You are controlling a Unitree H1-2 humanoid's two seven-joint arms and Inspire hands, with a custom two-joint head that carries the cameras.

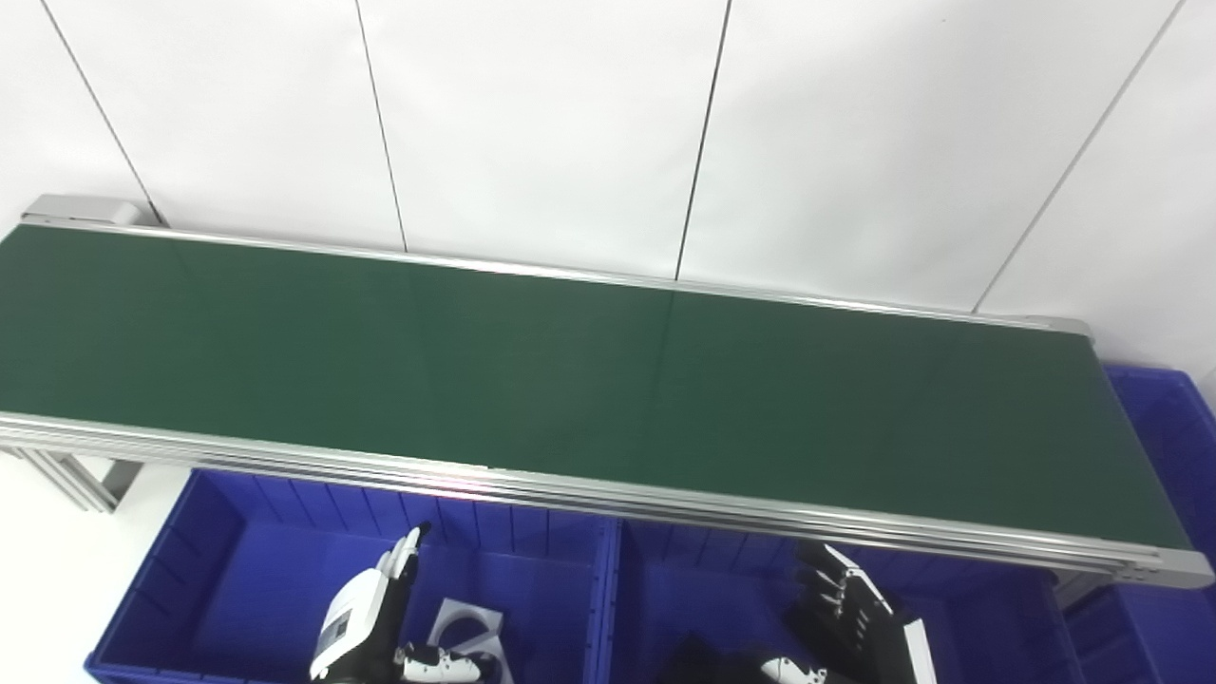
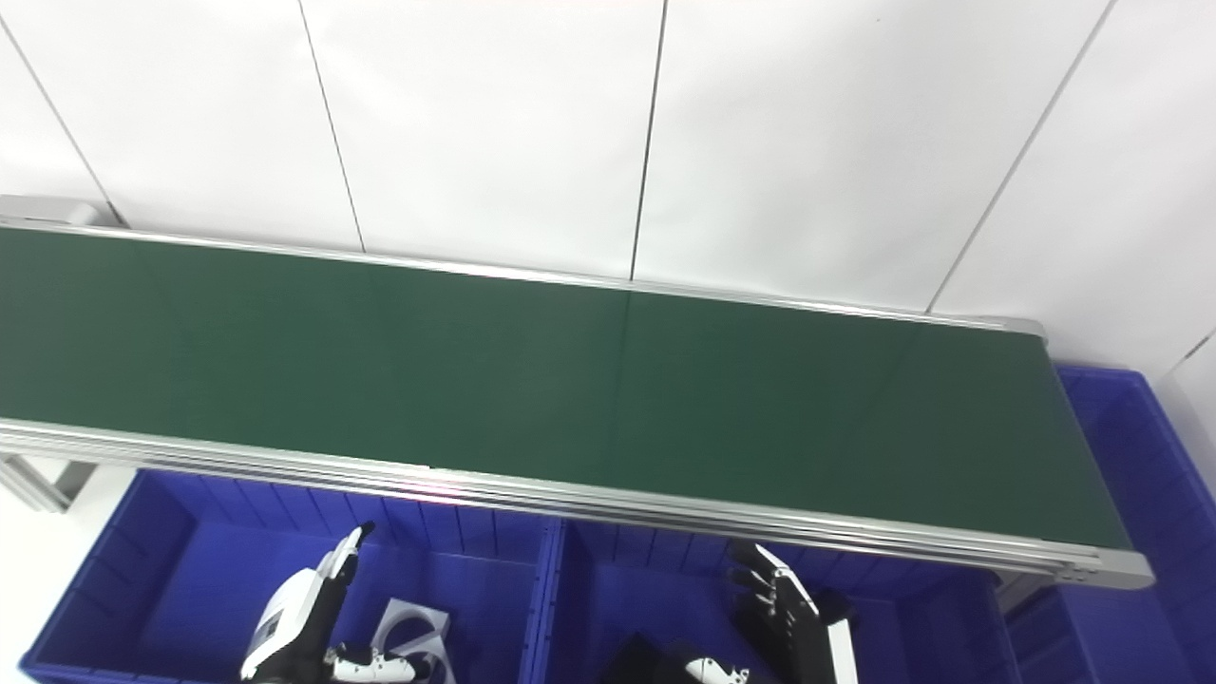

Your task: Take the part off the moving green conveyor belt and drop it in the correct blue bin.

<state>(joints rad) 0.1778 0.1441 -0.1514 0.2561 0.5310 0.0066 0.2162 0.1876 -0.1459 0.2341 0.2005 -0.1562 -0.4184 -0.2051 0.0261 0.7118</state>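
You've got a matt dark green conveyor belt (image 1: 570,380), smooth w/ a faint sheen, in brushed silver metal side rails (image 1: 665,499). Blue bins (image 1: 237,570) below look like ribbed, slightly glossy plastic. Left hand (image 1: 366,617) has a glossy white plastic shell; right hand (image 1: 855,617) mostly black. Wall panels (image 1: 532,123) smooth, matt white.

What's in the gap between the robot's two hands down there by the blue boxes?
Between the left hand and right hand lies a white part in the left blue bin, then the bins' dividing walls, clearest in the left eye view.
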